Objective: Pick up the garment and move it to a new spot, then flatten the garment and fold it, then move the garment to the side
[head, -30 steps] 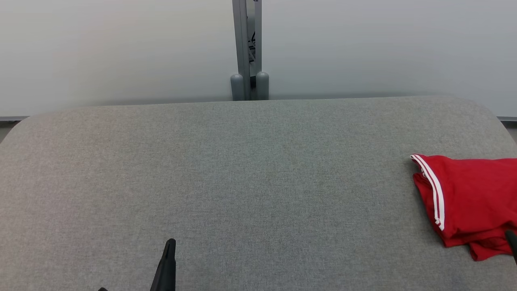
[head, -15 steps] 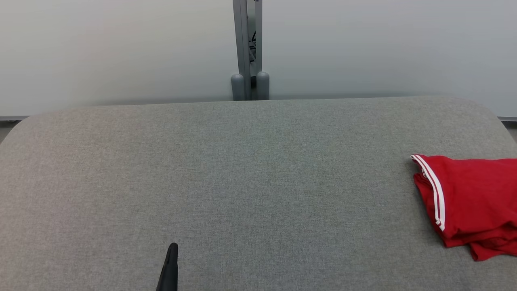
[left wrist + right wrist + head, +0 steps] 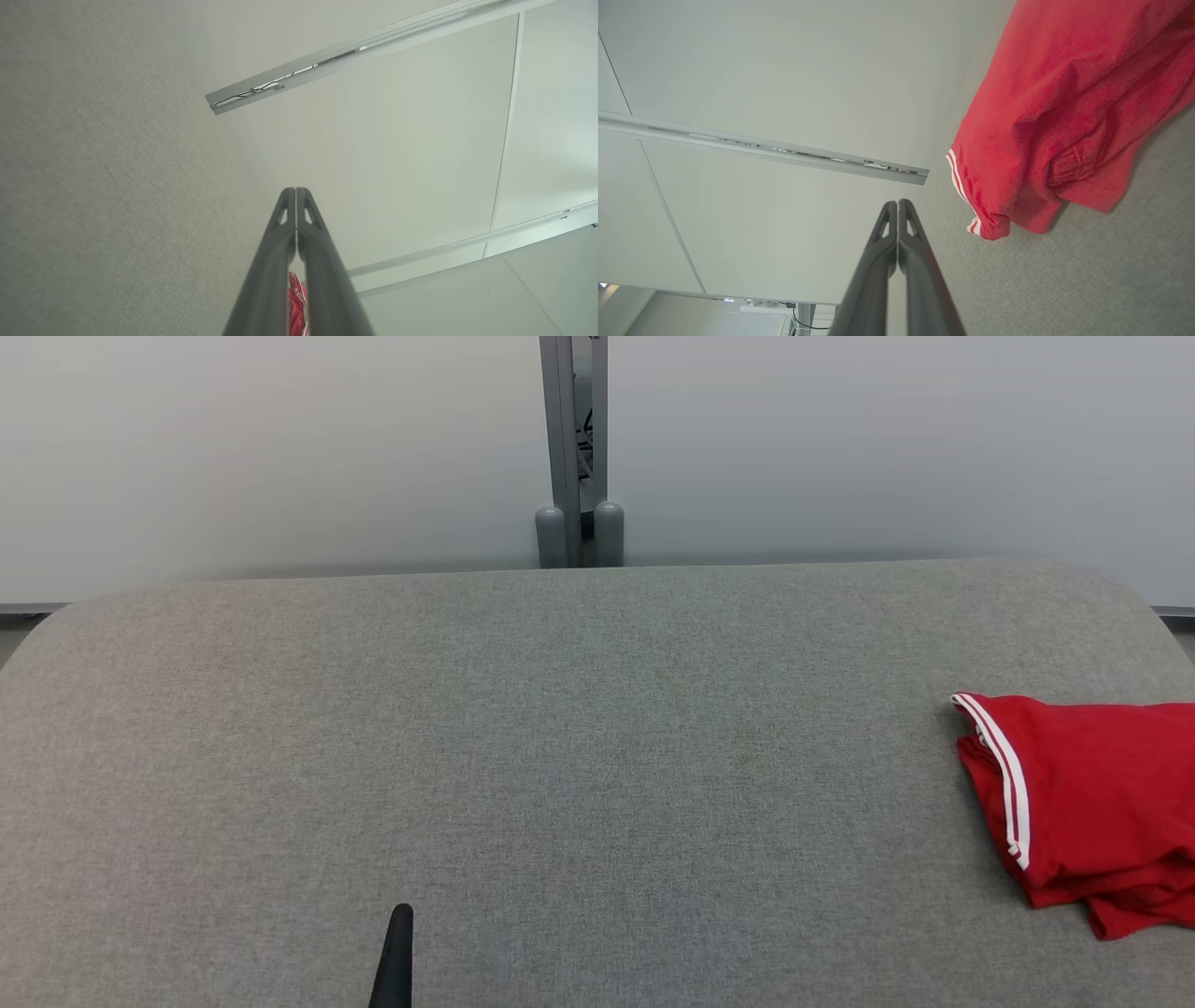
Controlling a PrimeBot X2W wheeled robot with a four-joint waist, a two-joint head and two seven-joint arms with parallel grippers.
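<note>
The garment [image 3: 1092,803] is red with white stripes along one edge. It lies folded in a loose bundle at the right side of the grey table [image 3: 579,747], cut off by the head view's right edge. My left gripper [image 3: 400,919] pokes up from the bottom edge left of centre, far from the cloth, fingers pressed together and empty. The left wrist view shows those fingers [image 3: 296,196] shut, with a sliver of the garment [image 3: 295,303] far behind them. In the right wrist view my right gripper [image 3: 897,205] is shut and empty, with the garment [image 3: 1069,116] just to its right, not touching.
A pale wall [image 3: 280,448] rises behind the table's far edge. A grey metal post [image 3: 574,448] with two round caps stands at the middle back. The table has rounded corners at far left and far right.
My left gripper has drawn back a little toward the bottom edge of the head view. My right fingertip, seen at the lower right edge a second ago, has gone out of the frame. The garment has not moved.
</note>
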